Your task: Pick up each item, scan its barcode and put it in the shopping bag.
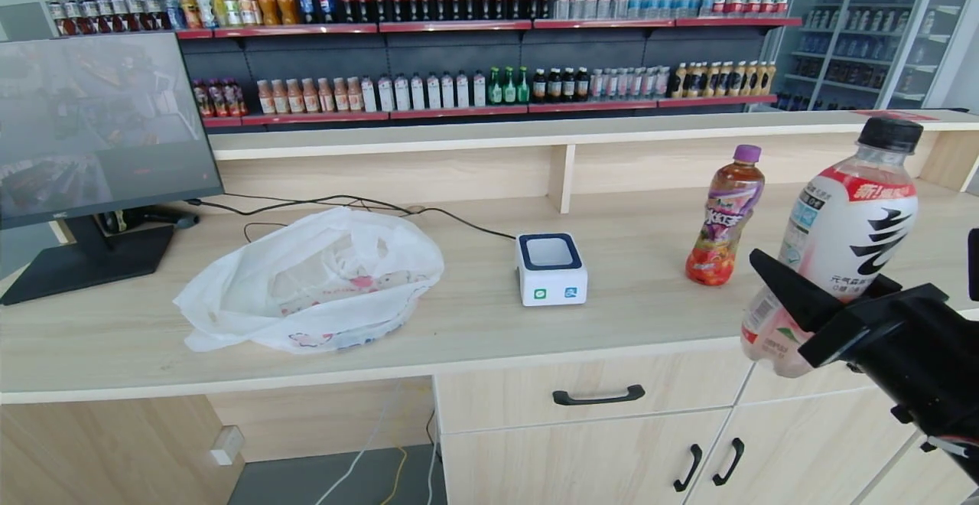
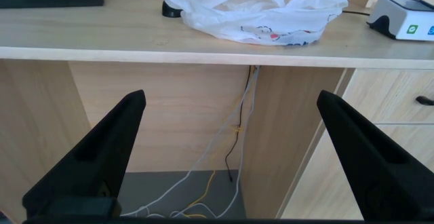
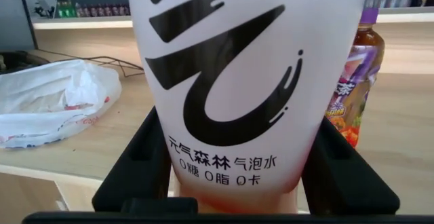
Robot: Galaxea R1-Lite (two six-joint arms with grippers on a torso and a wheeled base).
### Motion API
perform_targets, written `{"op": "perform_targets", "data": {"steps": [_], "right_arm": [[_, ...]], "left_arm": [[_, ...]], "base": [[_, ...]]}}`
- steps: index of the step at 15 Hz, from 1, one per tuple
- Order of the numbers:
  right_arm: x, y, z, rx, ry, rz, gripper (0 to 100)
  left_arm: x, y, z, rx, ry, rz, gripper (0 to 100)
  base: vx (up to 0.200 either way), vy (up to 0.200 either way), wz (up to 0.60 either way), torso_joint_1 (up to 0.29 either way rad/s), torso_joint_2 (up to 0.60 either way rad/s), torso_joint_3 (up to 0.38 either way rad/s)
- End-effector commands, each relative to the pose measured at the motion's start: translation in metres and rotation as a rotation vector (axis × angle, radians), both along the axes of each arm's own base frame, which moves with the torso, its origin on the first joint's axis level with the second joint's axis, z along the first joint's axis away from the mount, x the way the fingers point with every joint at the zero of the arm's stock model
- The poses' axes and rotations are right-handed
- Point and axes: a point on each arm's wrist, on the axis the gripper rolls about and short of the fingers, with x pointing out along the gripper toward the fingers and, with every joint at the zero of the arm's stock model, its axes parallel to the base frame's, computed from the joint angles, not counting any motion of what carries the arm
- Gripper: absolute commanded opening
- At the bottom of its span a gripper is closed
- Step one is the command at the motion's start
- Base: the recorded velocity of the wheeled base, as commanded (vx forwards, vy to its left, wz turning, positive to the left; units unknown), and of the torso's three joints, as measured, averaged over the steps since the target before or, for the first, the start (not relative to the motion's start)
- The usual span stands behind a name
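Observation:
My right gripper point(image 1: 834, 302) is shut on a pale pink drink bottle point(image 1: 837, 245) with a black cap, held tilted above the counter's front right edge; the bottle point(image 3: 230, 95) looms close in the right wrist view between the black fingers point(image 3: 132, 163). A purple-capped orange drink bottle point(image 1: 725, 216) stands upright on the counter, also seen as the bottle point(image 3: 356, 81) behind. The white barcode scanner point(image 1: 551, 268) sits mid-counter. The white shopping bag point(image 1: 317, 279) lies to its left. My left gripper point(image 2: 230, 159) hangs open below the counter edge, facing the bag point(image 2: 261, 10).
A monitor point(image 1: 95, 138) on a black stand occupies the counter's far left, with cables point(image 1: 336, 203) running behind the bag. A raised wooden ledge point(image 1: 566, 138) backs the counter. Drawers with black handles point(image 1: 598, 396) lie below. Shelves of bottles line the rear wall.

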Motion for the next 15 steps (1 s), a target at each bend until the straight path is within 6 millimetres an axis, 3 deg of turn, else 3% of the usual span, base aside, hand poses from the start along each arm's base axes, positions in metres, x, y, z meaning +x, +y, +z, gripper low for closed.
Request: {"op": "perform_targets", "data": {"steps": [1, 3, 6, 8, 13, 15], "right_arm": [[-0.008, 0.007, 0.007, 0.024, -0.03, 0.065, 0], [-0.009, 0.028, 0.015, 0.032, -0.063, 0.226, 0], [-0.002, 0.044, 0.005, 0.0, -0.02, 0.333, 0], [0.001, 0.06, 0.003, 0.057, 0.031, 0.519, 0], [-0.004, 0.071, 0.006, 0.201, 0.191, 0.91, 0], [-0.004, 0.072, 0.007, 0.219, 0.208, 0.944, 0]], "left_arm": [[0.0, 0.0, 0.0, 0.0, 0.0, 0.0, 100], [0.0, 0.0, 0.0, 0.0, 0.0, 0.0, 100], [0.0, 0.0, 0.0, 0.0, 0.0, 0.0, 100], [0.0, 0.0, 0.0, 0.0, 0.0, 0.0, 100], [0.0, 0.0, 0.0, 0.0, 0.0, 0.0, 100], [0.0, 0.0, 0.0, 0.0, 0.0, 0.0, 100]], "base": [[0.0, 0.0, 0.0, 0.0, 0.0, 0.0], [0.0, 0.0, 0.0, 0.0, 0.0, 0.0], [0.0, 0.0, 0.0, 0.0, 0.0, 0.0], [0.0, 0.0, 0.0, 0.0, 0.0, 0.0], [0.0, 0.0, 0.0, 0.0, 0.0, 0.0], [0.0, 0.0, 0.0, 0.0, 0.0, 0.0]]}}
